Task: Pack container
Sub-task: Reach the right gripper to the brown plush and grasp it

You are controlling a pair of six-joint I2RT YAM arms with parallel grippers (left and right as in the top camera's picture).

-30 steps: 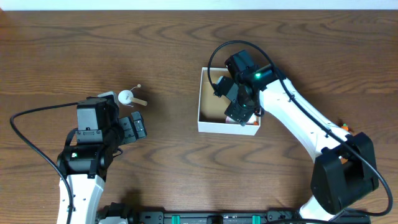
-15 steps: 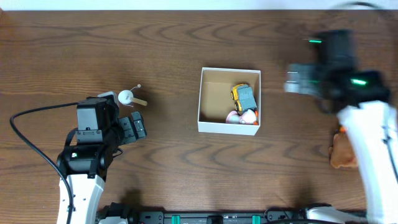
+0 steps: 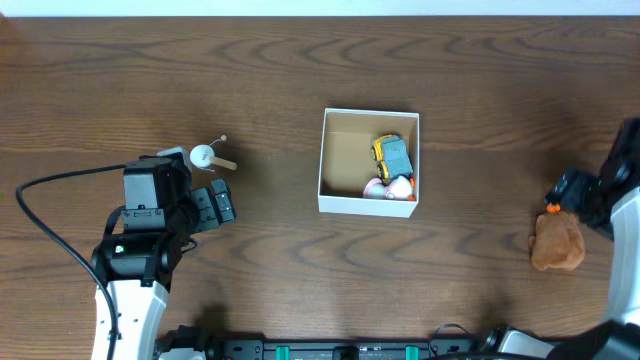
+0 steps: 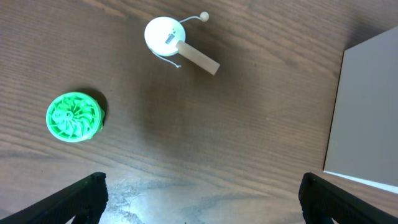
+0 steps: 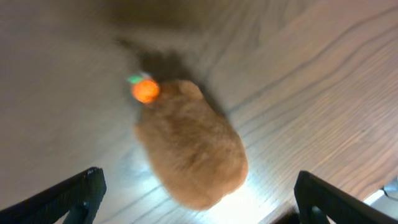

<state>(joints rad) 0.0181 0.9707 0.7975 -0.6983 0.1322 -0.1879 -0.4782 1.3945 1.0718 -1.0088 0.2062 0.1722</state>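
1. Container. The square, shallow, open-topped box with white walls and a brown cardboard inside (image 3: 335, 150) stands at the middle of the dark brown wooden table (image 3: 300, 60). All positions below are referenced to this container.

2. Contents. A yellow and grey toy truck (image 3: 392, 155) lies against the right wall of the container. A pink and white toy (image 3: 386, 187) lies in the near right corner, touching the truck. The left half of the container floor is bare cardboard.

3. Left gripper (image 4: 199, 199). It is located well to the left of the container, well above the table. The fingers (image 4: 84, 196) stand wide apart and hold nothing. In the left wrist view, a white round toy with a pale wooden handle (image 4: 168, 37) and a green ribbed disc (image 4: 74, 116) lie on the table to the left of the container's white wall.

4. Right gripper (image 5: 199, 186). It is located well to the right of the container, at the table's right edge. The fingers (image 5: 68, 199) stand wide apart and hold nothing. Below it lies a brown fuzzy plush toy (image 5: 193, 146), with a small orange ball (image 5: 145, 90) touching it. The right wrist view is blurred; finer detail cannot be read.
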